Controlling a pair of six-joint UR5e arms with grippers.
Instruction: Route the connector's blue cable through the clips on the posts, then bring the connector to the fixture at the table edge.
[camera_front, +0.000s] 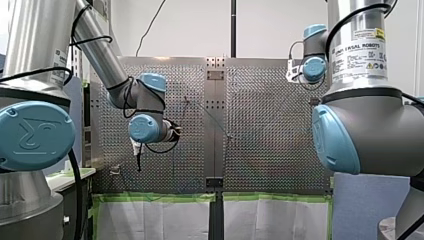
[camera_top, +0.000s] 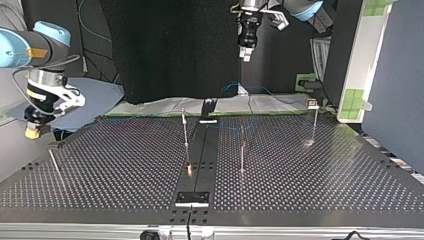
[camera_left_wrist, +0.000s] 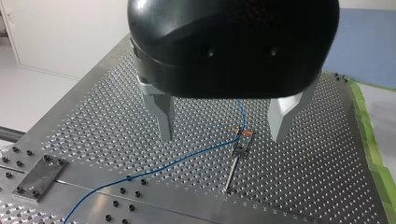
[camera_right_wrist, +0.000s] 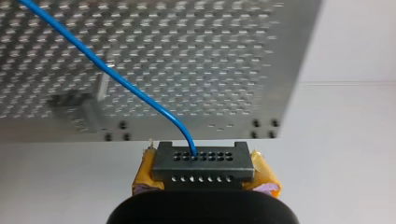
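**Item: cable-routing job, part complete**

- Connector: dark grey rectangular plastic connector (camera_right_wrist: 202, 163) with two rows of small holes. It is clamped between the yellow pads (camera_right_wrist: 145, 175) of my right gripper (camera_right_wrist: 202, 173). In the top view this gripper hangs at the middle left of the frame, outside the plate's side edge.
- Cable: thin blue cable (camera_right_wrist: 126, 86), leaving the connector's upper hole row and running out over the perforated metal table (camera_left_wrist: 93, 135).
- Left pincer: my left gripper (camera_left_wrist: 222, 138), black with metal fingers, jaws apart and holding nothing. It hovers above a slim metal post (camera_left_wrist: 232, 170).
- Clip: small clip (camera_left_wrist: 243, 139) on that post's tip. The cable bends sharply there, so it is probably seated (one clip credited).
- Other posts (camera_top: 185, 131): upright around the centre of the top view. The cable is too fine there to tell whether it is threaded.
- Outstanding: any unthreaded clips, then delivery to the fixture (which edge fitting that is, I cannot tell).
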